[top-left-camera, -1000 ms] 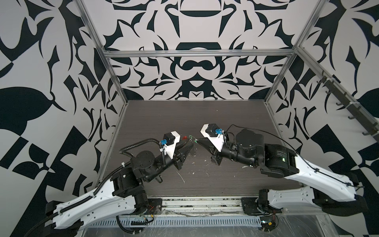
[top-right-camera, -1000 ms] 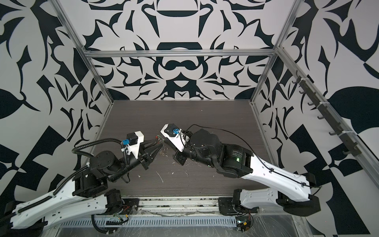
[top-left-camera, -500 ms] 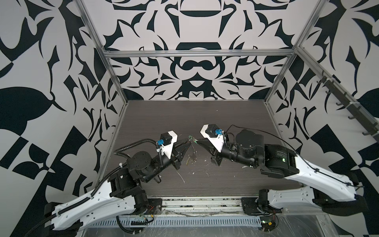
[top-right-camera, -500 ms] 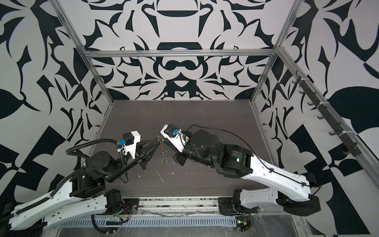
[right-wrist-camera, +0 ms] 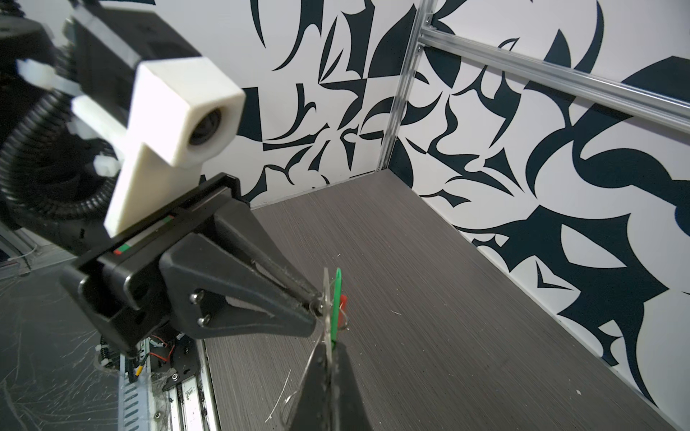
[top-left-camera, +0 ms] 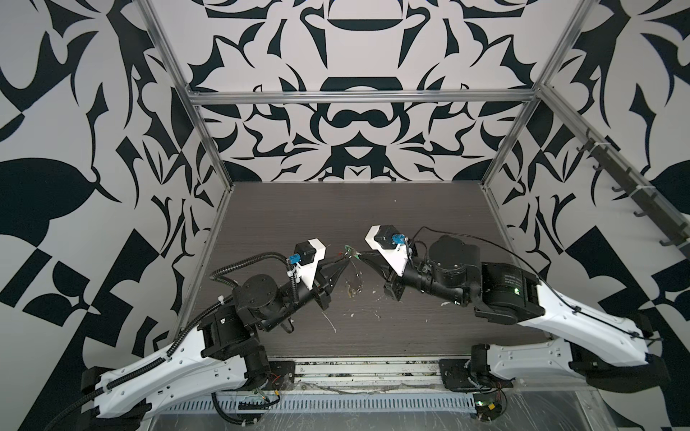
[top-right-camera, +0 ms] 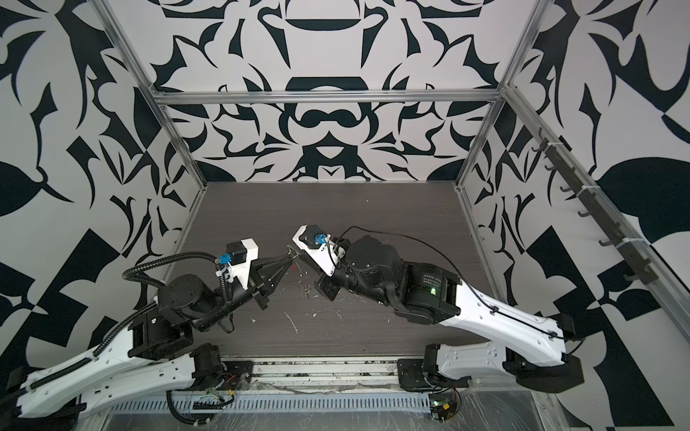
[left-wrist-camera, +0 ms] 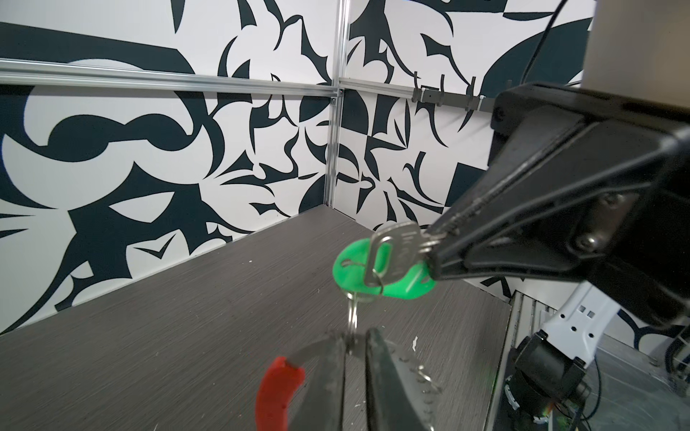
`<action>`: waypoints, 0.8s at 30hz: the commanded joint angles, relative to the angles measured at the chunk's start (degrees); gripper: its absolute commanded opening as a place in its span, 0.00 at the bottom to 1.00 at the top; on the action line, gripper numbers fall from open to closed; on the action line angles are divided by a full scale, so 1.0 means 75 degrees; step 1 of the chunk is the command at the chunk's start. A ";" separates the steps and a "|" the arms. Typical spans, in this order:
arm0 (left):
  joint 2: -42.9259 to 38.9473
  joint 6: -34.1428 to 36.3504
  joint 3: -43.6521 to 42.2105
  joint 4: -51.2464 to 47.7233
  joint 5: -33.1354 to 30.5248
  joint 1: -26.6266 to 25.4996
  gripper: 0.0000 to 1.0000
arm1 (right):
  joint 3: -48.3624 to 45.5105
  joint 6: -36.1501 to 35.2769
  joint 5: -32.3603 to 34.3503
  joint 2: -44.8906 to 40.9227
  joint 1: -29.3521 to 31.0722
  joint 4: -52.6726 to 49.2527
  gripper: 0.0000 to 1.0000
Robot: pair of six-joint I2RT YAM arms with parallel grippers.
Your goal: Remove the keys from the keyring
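In both top views the right gripper [top-left-camera: 357,255] is reaching from 4 o'clock and pinching the small silver metal key with a green plastic tag [left-wrist-camera: 396,241] above the grey table [left-wrist-camera: 186,317]. From 8 o'clock the left gripper [top-left-camera: 350,261] is closing its jaws on the thin grey wire hoop with a red plastic sleeve [left-wrist-camera: 278,392], under this key

Dark wood-grain tabletop [top-left-camera: 336,209], white flecks [top-left-camera: 331,322] scattered near its front

My left gripper [top-left-camera: 349,262] and right gripper [top-left-camera: 359,255] meet tip to tip over the middle of the table [top-left-camera: 336,209]; the key [left-wrist-camera: 395,244] sits in the right tips; the keyring [left-wrist-camera: 278,388] hangs at my left tips; white flecks lie nearer me.
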 commanded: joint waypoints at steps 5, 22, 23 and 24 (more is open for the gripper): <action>-0.0003 -0.0038 0.0211 0.0233 -0.0016 -0.0016 0.13 | 0.0144 0.0033 0.0173 -0.0140 0.0049 0.0422 0.00; 0.0151 0.0093 0.0303 0.0354 -0.0147 -0.0016 0.17 | 0.0250 0.0092 0.0045 -0.0058 0.0075 0.0392 0.00; 0.0148 0.0091 0.0314 0.0354 -0.0142 -0.0012 0.17 | 0.0247 0.0090 0.0043 -0.0058 0.0087 0.0391 0.00; 0.0153 0.0097 0.0318 0.0354 -0.0151 -0.0012 0.16 | 0.0261 0.0097 0.0036 -0.0048 0.0081 0.0385 0.00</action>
